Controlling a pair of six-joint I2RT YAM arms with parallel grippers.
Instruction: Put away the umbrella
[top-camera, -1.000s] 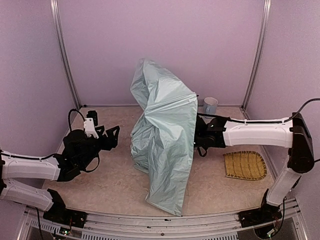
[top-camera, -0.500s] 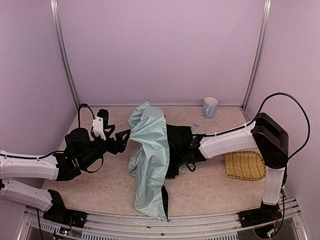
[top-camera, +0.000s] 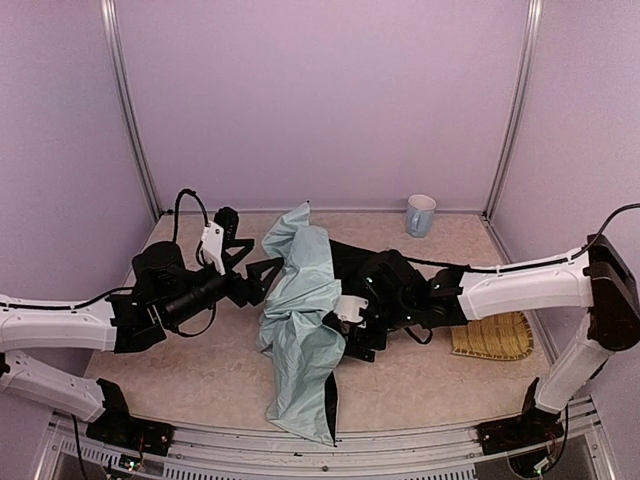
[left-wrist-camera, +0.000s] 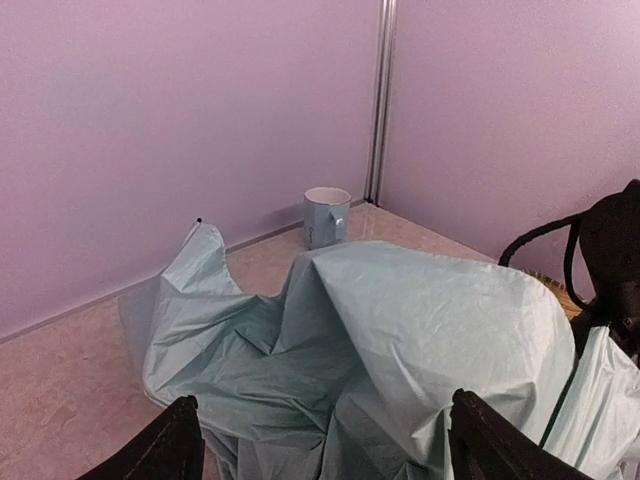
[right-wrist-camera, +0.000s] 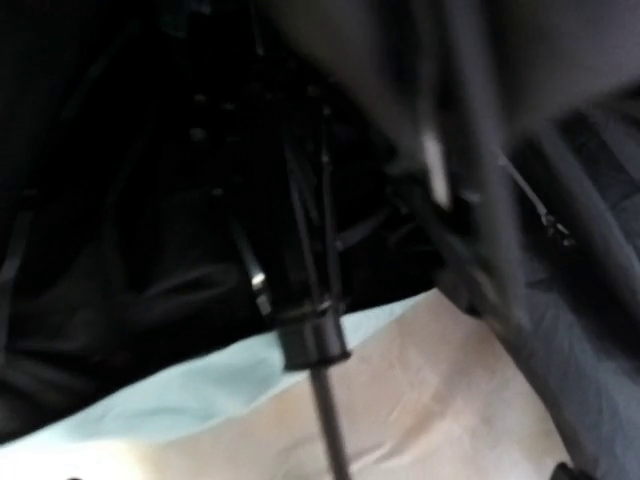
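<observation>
Black and spread wide, the two fingers of the left claw (top-camera: 262, 258) stand well apart with nothing gripped between them. In the left wrist view its fingertips (left-wrist-camera: 180, 445) frame the bottom corners, and crumpled fabric fills the space just beyond them. From above, this claw sits right at the left edge of the cloth; whether it touches cannot be told.

The right claw (top-camera: 352, 322) is pushed into the dark folds on the opposite side. Black against black from above and smeared by motion blur in its own wrist view, it does not show whether it is spread or pressed together, nor whether it pinches anything. Its camera looks closely at the thin black shaft (right-wrist-camera: 312, 335), which passes through a collar, with tangled ribs above and a strip of pale cloth below.

The umbrella (top-camera: 300, 300) lies collapsed in the middle of the desk (top-camera: 200, 370), between the two arms. Its mint fabric (left-wrist-camera: 420, 330) runs in a rumpled band from near the back wall toward the front edge, and its black lining (top-camera: 345, 262) is exposed on the right half.

Farther out, a pale blue mug (top-camera: 421, 213) stands upright near the rear right corner, well apart from the umbrella. A woven yellow mat (top-camera: 495, 335) lies flat on the right, partly under the right arm. Lilac walls close in the desk.
</observation>
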